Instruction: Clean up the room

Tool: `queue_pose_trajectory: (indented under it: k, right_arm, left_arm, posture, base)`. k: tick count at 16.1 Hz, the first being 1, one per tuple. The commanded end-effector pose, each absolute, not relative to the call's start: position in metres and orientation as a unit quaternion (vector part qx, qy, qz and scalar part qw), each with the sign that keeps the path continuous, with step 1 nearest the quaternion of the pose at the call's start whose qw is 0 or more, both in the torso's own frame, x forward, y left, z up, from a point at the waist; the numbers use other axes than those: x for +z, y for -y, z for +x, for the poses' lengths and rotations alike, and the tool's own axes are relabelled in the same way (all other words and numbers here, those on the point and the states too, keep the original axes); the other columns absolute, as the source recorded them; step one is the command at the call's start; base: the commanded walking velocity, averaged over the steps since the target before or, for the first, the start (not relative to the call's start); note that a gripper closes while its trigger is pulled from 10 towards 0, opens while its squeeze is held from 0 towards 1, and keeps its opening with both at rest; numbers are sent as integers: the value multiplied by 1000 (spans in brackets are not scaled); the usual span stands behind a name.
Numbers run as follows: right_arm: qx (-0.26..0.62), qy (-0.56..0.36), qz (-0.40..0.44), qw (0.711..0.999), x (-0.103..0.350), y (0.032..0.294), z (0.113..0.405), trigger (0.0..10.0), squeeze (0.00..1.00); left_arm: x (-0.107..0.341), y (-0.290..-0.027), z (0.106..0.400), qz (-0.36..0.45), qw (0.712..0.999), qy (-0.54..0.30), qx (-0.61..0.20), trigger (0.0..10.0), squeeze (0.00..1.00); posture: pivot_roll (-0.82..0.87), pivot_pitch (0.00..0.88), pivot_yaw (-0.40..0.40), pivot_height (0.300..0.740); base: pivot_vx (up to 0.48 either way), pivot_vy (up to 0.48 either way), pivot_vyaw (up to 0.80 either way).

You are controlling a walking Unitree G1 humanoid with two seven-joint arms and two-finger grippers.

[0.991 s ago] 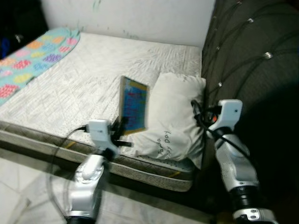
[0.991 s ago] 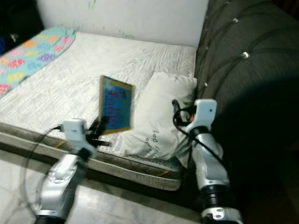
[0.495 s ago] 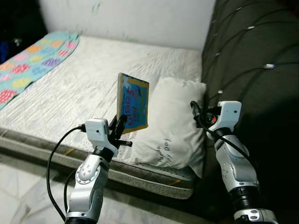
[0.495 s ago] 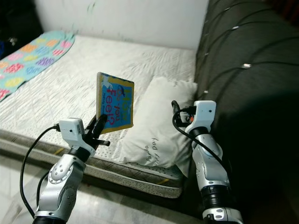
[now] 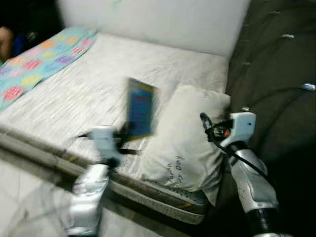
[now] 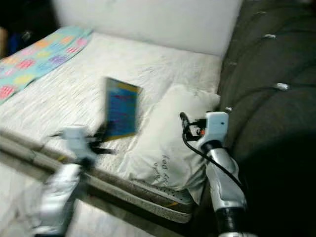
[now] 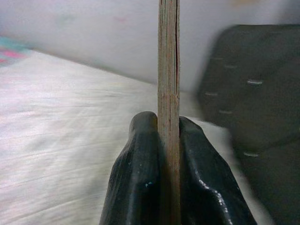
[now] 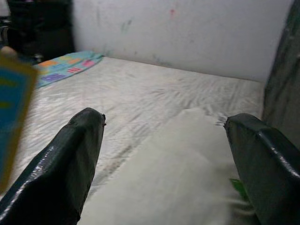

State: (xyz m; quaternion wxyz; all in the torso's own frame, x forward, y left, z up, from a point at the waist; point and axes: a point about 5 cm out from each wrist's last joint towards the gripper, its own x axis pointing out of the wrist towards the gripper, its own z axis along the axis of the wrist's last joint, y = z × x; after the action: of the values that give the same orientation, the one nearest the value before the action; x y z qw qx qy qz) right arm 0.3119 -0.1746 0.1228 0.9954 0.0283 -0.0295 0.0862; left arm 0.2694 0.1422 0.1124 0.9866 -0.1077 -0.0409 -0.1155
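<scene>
Two tools: left tool (image 7: 168,154) clenches upright book (image 5: 140,109); right tool (image 8: 164,168) spread above pillow (image 5: 190,143).

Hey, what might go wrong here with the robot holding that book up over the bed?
The left pincer grips the book only at its bottom edge, held upright above the mattress, so it may tip or slip out. The head views are blurred, so motion could shake it loose. The open right pincer hovers over the pillow and might snag it.
</scene>
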Motion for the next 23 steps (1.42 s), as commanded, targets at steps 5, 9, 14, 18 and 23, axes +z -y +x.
queue_pose_trajectory:
  k: [5,9,14,18,23]
  right_arm:
    - [80,-3,26,996,111,186,279,10000,0]
    - [81,-10,25,996,115,185,280,10000,0]
    - [81,-17,17,996,114,189,278,10000,0]
    - [82,-16,16,996,116,188,280,10000,0]
    - [84,-20,16,996,116,188,280,10000,0]
  left_arm:
    - [117,-153,252,-112,988,50,-90,10000,0]
    - [115,-154,253,-119,988,38,-89,10000,0]
    - [116,-149,254,-116,988,41,-91,10000,0]
    - [120,-145,252,-130,983,57,-117,10000,0]
    - [121,-142,251,-135,981,60,-127,10000,0]
  posture:
    - [-45,0,-8,740]
    - [-47,0,-6,740]
    - [-54,0,-10,740]
    - [-57,0,-13,740]
    - [-57,0,-17,740]
  base:
    - [0,0,0]
    - [0,467,0]
    - [0,384,0]
    - [77,0,0]
    - [424,0,-437]
